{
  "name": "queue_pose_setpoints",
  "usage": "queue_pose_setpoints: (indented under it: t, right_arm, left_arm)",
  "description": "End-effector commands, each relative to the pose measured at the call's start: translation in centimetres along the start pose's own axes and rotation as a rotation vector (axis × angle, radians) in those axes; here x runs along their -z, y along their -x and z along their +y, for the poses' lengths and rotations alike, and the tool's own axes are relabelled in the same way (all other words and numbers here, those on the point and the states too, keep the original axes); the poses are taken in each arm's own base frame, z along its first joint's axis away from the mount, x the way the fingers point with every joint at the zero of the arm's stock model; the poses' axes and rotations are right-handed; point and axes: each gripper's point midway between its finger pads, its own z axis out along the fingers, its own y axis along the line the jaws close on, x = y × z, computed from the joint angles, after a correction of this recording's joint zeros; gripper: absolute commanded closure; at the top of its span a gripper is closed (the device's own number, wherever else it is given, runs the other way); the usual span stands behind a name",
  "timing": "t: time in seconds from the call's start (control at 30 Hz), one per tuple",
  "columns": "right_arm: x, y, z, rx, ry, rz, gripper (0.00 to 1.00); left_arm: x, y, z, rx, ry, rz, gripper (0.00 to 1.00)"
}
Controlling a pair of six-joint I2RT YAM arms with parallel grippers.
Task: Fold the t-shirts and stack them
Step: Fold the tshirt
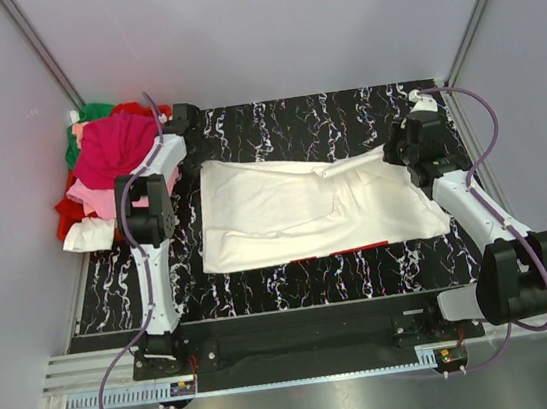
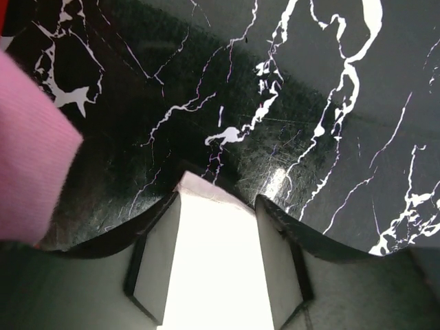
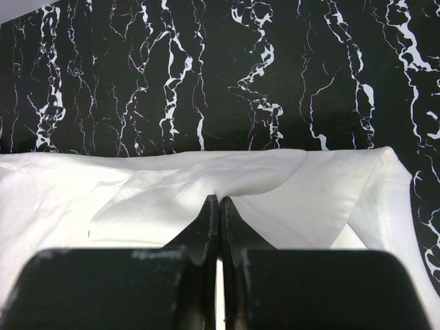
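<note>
**One white shirt spread out, none folded, pile waiting**

Heaped at the far-left edge of the black marble-patterned table point(image 1: 342, 115): the pile of t-shirts point(image 1: 113, 170), magenta on top, with green, pink, red and white showing around it. All crumpled, nothing there folded.

Just beside that pile, reaching toward the table's far-left corner: the left gripper point(image 2: 217, 203). In its wrist view, dark fingers standing apart with something bright white between them, over bare table, and a pink shirt point(image 2: 27, 151) filling the left edge. That white thing is cloth that merely sits in the gap, so no grip yet.

Across the middle: the large white t-shirt point(image 1: 295, 212), laid out mostly flat and running left to right. A ridge of creases down its centre and a thin red strip point(image 1: 360, 250) peeking out at its near edge. Looks spread, perhaps partly doubled over, with no tidy final fold yet.

At the far-right corner of that shirt: the right gripper point(image 3: 218, 201), fingers pressed fully together. Creases in the white cloth converge on the tips, so apparently pinching a thin fold of it.

Judged overall: early. First shirt under way, no stack begun anywhere in view, and every shirt in the pile left to flatten, fold and stack.
</note>
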Motion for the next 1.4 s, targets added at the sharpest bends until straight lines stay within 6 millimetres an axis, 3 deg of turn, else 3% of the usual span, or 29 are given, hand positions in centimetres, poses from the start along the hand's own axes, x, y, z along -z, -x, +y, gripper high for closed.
queue_pose_setpoints:
  t: [0.0, 0.07, 0.13, 0.17, 0.23, 0.3, 0.47, 0.6, 0.67, 0.7, 0.73, 0.8, 0.83, 0.87, 0.9, 1.07, 1.37]
  right_arm:
    - [-0.3, 1.2, -0.5, 0.007, -0.019, -0.052, 1.0]
    - [-0.3, 1.1, -0.6, 0.006, -0.024, -0.052, 1.0]
    - [-0.3, 1.3, -0.8, 0.003, -0.029, -0.062, 1.0]
    - [-0.3, 1.2, -0.9, 0.0, -0.031, -0.059, 1.0]
    - [-0.4, 1.2, -1.1, -0.007, -0.032, -0.063, 1.0]
    - [-0.7, 1.3, -1.1, -0.01, -0.035, -0.062, 1.0]
    - [-0.8, 3.7, -1.9, 0.0, -0.096, -0.111, 1.0]
    - [-0.5, 6.2, -3.4, 0.033, -0.199, -0.187, 1.0]
    - [-0.3, 6.3, -3.7, 0.045, -0.208, -0.205, 1.0]
    - [-0.3, 6.3, -4.2, 0.053, -0.231, -0.21, 1.0]
    - [-0.1, 6.2, -4.5, 0.058, -0.243, -0.211, 1.0]
    - [-0.1, 5.5, -5.2, 0.073, -0.274, -0.202, 1.0]
    - [0.0, 5.3, -5.4, 0.077, -0.282, -0.197, 1.0]
    - [-0.2, 4.7, -5.8, 0.088, -0.293, -0.185, 1.0]
    - [-0.3, 4.4, -5.9, 0.095, -0.299, -0.176, 1.0]
    - [-1.2, 3.7, -6.7, 0.114, -0.327, -0.17, 1.0]
    - [0.2, 4.3, -8.3, 0.116, -0.395, -0.221, 1.0]
  left_arm:
    - [-0.5, 0.0, -0.7, -0.009, -0.019, -0.018, 0.5]
    - [-0.8, -0.3, -0.7, -0.016, -0.014, -0.011, 0.54]
    - [-1.0, -0.4, -0.7, -0.019, -0.015, -0.009, 0.66]
    - [-1.0, -0.4, -0.7, -0.02, -0.016, -0.008, 0.78]
    - [-1.2, -0.6, -0.7, -0.027, -0.018, 0.002, 0.93]
    - [-0.7, -0.6, -1.1, -0.036, -0.029, 0.012, 1.0]
    - [1.8, 0.6, -1.6, -0.05, -0.031, -0.017, 1.0]
    - [5.9, 1.7, -2.2, -0.069, -0.031, -0.054, 1.0]
    - [6.8, 0.9, -1.6, -0.085, -0.012, -0.05, 1.0]
    - [8.5, 1.4, -1.9, -0.089, -0.025, -0.074, 1.0]
    - [8.4, 0.0, -0.9, -0.097, -0.007, -0.048, 1.0]
    - [10.3, 0.0, -0.9, -0.095, -0.026, -0.076, 1.0]
    - [10.8, -0.4, -0.6, -0.096, -0.026, -0.075, 1.0]
    - [10.5, -2.1, 0.1, -0.103, -0.013, -0.042, 1.0]
    - [11.5, -1.9, 0.0, -0.098, -0.027, -0.058, 1.0]
    - [12.6, -4.9, 1.7, -0.109, -0.01, -0.024, 1.0]
    - [14.6, -8.2, 3.9, -0.118, 0.005, -0.001, 1.0]
